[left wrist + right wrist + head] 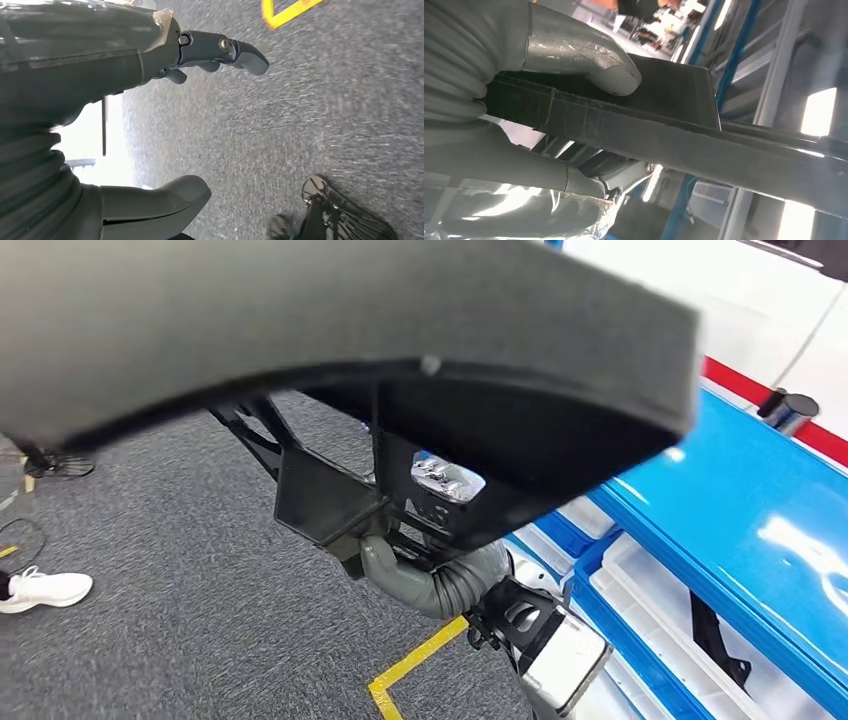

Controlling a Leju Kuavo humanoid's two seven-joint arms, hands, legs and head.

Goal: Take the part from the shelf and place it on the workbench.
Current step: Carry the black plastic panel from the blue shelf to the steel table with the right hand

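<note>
The part [330, 320] is a long curved panel, grey felt on top and black plastic ribs underneath, held high and close in front of the head view. My right hand [514, 170] grips one end of the part [664, 130], its thumb [584, 55] pressed on the black plastic underside and the rest of the hand under it. In the head view the right arm's ribbed cover [450, 585] reaches up beneath the panel, which hides most of the hand itself. My left hand [100, 75] hangs over the grey carpet with its fingers [225, 50] and thumb apart and nothing between them.
Blue shelving with glossy blue lids [740, 520] and clear bins [660, 610] stands at the right. Yellow tape [415, 665] marks the carpet below. A person's white shoe [45, 590] is at the far left, and a black wire-framed object [345, 215] lies on the floor.
</note>
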